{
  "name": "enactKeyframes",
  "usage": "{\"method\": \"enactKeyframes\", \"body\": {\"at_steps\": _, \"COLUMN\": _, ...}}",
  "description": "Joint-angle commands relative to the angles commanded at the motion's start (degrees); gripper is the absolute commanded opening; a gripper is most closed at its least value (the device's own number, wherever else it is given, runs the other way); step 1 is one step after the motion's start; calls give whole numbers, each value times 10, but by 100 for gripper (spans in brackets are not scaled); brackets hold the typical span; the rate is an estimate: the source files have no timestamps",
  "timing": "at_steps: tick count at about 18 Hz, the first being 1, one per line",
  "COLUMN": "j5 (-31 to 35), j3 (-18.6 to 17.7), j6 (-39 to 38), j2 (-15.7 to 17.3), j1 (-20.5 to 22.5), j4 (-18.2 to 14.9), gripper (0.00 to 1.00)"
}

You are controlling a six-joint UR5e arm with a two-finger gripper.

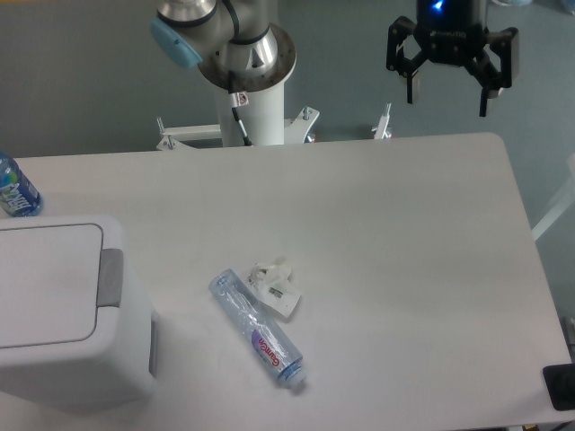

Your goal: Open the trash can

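Observation:
The trash can (pixel 63 310) is a large white boxy bin at the table's left front, its flat lid lying closed. A grey push-button tab (pixel 110 277) sits on its right rim. My gripper (pixel 448 97) hangs high at the upper right, above the table's far edge and far from the bin. Its black fingers are spread open with nothing between them.
An empty clear plastic bottle (pixel 258 329) lies near the middle front of the white table (pixel 404 251), with a crumpled white wrapper (pixel 275 285) beside it. A blue-labelled bottle (pixel 15 187) stands at the left edge behind the bin. The arm's base column (pixel 252 99) rises at the back centre.

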Motion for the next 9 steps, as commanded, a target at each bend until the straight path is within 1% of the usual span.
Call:
{"method": "enactKeyframes", "body": {"at_steps": 5, "j5": 0, "j3": 2, "j6": -4, "j2": 1, "j1": -2, "j4": 1, "gripper": 100}}
{"method": "enactKeyframes", "body": {"at_steps": 7, "j5": 1, "j3": 2, "j6": -42, "j2": 0, "j1": -4, "j4": 2, "gripper": 100}}
{"method": "enactKeyframes", "body": {"at_steps": 9, "j5": 1, "j3": 2, "j6": -104, "j2": -2, "j1": -8, "j4": 4, "gripper": 100}}
